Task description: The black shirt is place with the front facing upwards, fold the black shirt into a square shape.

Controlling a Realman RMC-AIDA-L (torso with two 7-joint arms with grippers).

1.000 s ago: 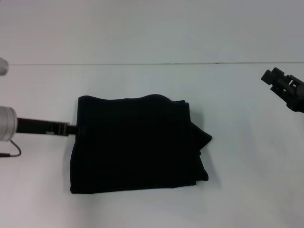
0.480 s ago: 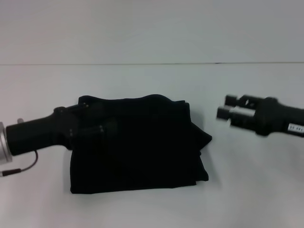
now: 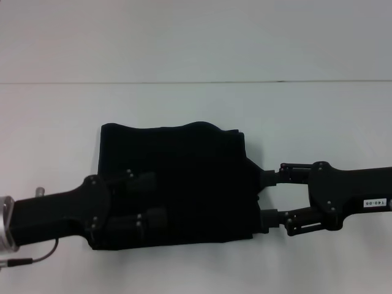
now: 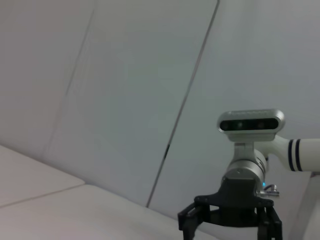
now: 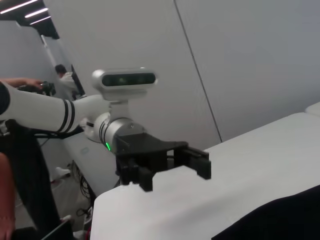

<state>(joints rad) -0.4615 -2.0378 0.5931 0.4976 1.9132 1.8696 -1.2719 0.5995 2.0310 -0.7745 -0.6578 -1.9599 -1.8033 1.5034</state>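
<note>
The black shirt [image 3: 196, 174] lies folded into a rough rectangle in the middle of the white table, with a crumpled fold sticking out on its right side. No print shows. My left gripper [image 3: 153, 198] is over the shirt's left half, open, fingers pointing right. My right gripper [image 3: 268, 199] is at the shirt's right edge, open, its fingertips level with the protruding fold and the lower right corner. Whether either gripper touches the cloth is unclear. The right wrist view shows the left gripper [image 5: 167, 162] beyond a corner of the shirt [image 5: 280, 220]. The left wrist view shows the right gripper [image 4: 230, 222].
The white table [image 3: 196, 110] stretches around the shirt, its far edge meeting a pale wall. A thin cable [image 3: 30, 257] trails from the left arm near the front left. In the right wrist view a person [image 5: 62, 75] stands far behind the left arm.
Both arms have swung inward. The left gripper moved from the shirt's left edge to over its left half. The right gripper came down from the far right to the shirt's right edge.
</note>
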